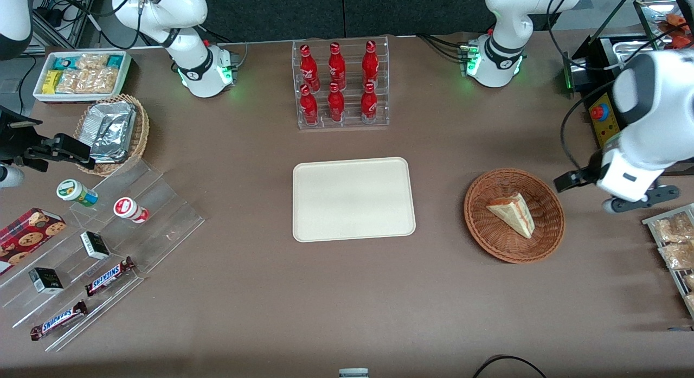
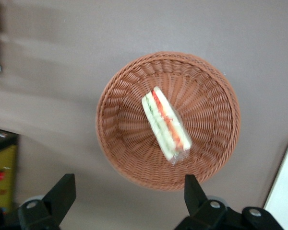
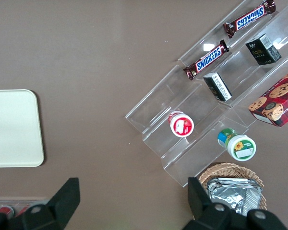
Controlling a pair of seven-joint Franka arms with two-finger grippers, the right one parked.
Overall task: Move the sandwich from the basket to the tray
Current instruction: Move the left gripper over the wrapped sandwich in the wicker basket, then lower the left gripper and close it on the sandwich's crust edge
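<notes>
Sandwich [image 2: 165, 123] lay on its side in the basket [image 2: 216, 143], near the centre, apart from the rim. Gripper [image 2: 129, 201] hung above the table [image 1: 325, 302] with jaws spread wide and empty, off the basket toward the working arm's end. Seen from the wrist, the wedge sat ahead of the gap between the jaws; its long axis ran obliquely to the line joining the fingertips [image 2: 192, 189]. Judgement: advance over the basket, rotate to span the bread faces, then descend. Tray [image 1: 353, 199] bare.
</notes>
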